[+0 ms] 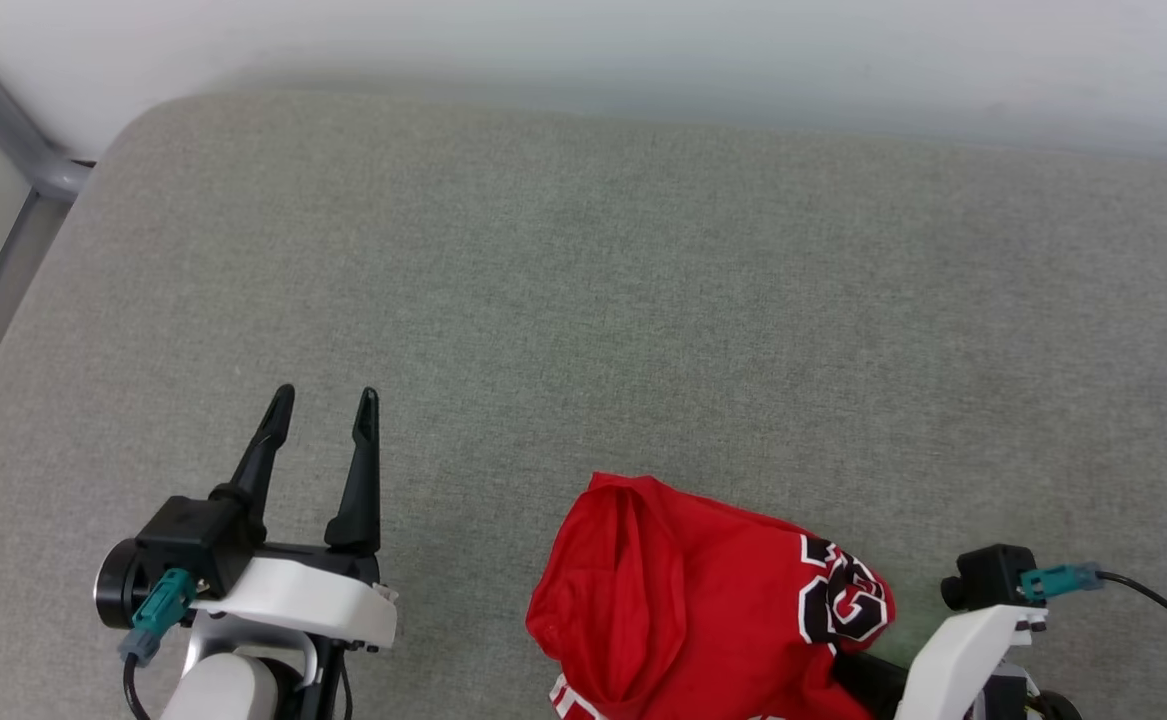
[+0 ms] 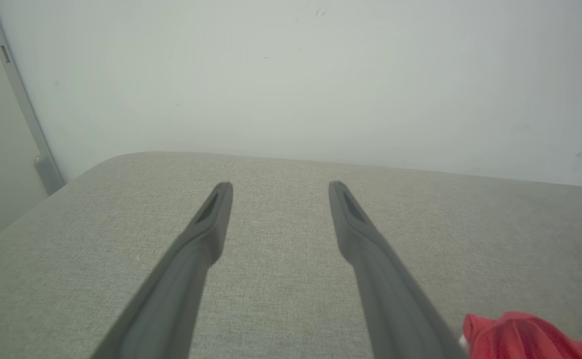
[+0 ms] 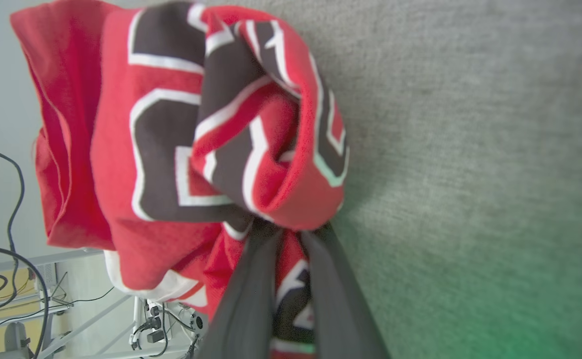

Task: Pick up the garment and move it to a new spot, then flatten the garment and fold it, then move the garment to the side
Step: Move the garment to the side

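Right hand (image 3: 293, 234) clamped on bunched jersey (image 1: 683, 600), left hand (image 1: 326, 400) spread empty, grey fabric surface (image 1: 643, 300), pale wall (image 1: 643, 50)

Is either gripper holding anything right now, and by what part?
The right gripper is shut on the garment, pinching a bunched fold by its black-and-white print. The left gripper is open and holds nothing.

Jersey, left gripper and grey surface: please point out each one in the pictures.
jersey (image 1: 663, 590): head view, on its plain red cloth.
left gripper (image 1: 327, 392): head view, midway between its fingertips.
grey surface (image 1: 643, 300): head view, on a bare part.
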{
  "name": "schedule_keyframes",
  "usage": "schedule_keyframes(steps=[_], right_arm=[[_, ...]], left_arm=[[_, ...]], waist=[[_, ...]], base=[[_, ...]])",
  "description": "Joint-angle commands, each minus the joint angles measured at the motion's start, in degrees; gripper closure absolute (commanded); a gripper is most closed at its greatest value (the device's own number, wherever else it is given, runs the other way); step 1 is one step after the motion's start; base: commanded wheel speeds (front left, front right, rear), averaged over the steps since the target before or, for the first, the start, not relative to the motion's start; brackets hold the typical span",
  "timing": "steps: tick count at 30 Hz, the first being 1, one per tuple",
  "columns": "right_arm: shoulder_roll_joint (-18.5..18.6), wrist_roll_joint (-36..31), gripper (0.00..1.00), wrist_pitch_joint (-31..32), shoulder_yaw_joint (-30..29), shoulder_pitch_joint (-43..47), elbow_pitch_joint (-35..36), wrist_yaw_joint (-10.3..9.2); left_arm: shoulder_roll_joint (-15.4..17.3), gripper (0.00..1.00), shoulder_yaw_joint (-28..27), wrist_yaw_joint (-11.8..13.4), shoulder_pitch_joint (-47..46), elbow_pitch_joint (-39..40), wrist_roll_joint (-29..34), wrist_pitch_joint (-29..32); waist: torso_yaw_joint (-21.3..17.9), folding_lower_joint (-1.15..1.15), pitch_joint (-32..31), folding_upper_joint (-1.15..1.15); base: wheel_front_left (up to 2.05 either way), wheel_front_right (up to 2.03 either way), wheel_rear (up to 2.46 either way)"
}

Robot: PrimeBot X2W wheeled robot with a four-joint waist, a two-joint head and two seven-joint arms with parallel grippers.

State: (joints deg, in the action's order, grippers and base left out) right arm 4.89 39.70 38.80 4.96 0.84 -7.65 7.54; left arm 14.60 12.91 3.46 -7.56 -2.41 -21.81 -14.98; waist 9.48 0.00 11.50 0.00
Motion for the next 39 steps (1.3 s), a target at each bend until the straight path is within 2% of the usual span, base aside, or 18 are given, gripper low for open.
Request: schedule_keyframes(steps=[1,4,11,18,24,27,32,36,39], right_arm=[[0.66,-1.11,1.0,-0.79,1.15,-0.49,0.43,-0.1],[2.49,-3.44,1.0,-2.18,1.97,-1.42,2.89,-0.08],[6.56,-9.68,1.0,-0.5,2.79,-2.17,7.0,-0.08],[11.57,-15.18,1.0,2.91,0.35,-3.22,11.78,-0.08],[11.01,-17.47,1.0,3.53,-3.62,-5.51,13.92,-0.08],[10.22,-18.89,1.0,2.04,-5.99,-8.37,13.08,-0.08],[9.48,-21.37,1.0,-2.73,-10.65,-15.14,7.44,-0.08],[9.39,-23.53,1.0,-7.41,-15.62,-21.6,1.58,-0.08],[10.73,-24.74,1.0,-10.16,-19.34,-25.89,-2.42,-0.09]], left_arm=[[-0.1,0.0,-0.42,-0.28,0.7,-0.26,0.67,-0.27],[0.09,0.0,-0.8,-0.39,1.52,-0.24,1.19,-0.27],[0.69,0.0,-1.16,-0.59,3.22,0.11,1.66,-0.27],[1.06,0.0,-0.85,-0.23,3.92,1.51,2.38,-0.21],[1.93,0.0,-0.43,-0.74,2.05,3.21,2.84,-0.05],[2.6,0.0,-0.14,-1.05,0.69,4.22,3.22,0.3],[4.0,0.0,0.24,-1.9,-2.82,6.13,4.02,1.29],[4.89,0.0,0.77,-2.92,-6.31,7.56,4.64,2.16],[5.59,0.0,1.28,-3.76,-9.31,8.9,5.2,2.95]], waist=[[-0.66,0.0,-1.23,0.0],[-2.01,0.0,-2.69,0.0],[-6.95,0.0,-5.2,0.0],[-15.4,0.0,-5.06,0.0],[-22.43,0.0,-1.38,0.0],[-25.43,0.0,1.69,0.0],[-28.74,0.0,7.06,0.0],[-29.2,0.0,11.12,0.0],[-28.46,0.0,14.86,0.0]], base=[[0.0,0.0,0.0],[0.0,0.0,0.0],[0.0,0.0,0.0],[0.0,0.0,0.0],[0.0,0.0,0.0],[0.0,0.0,0.0],[0.0,0.0,0.0],[0.0,0.0,0.0],[0.0,0.0,0.0]])
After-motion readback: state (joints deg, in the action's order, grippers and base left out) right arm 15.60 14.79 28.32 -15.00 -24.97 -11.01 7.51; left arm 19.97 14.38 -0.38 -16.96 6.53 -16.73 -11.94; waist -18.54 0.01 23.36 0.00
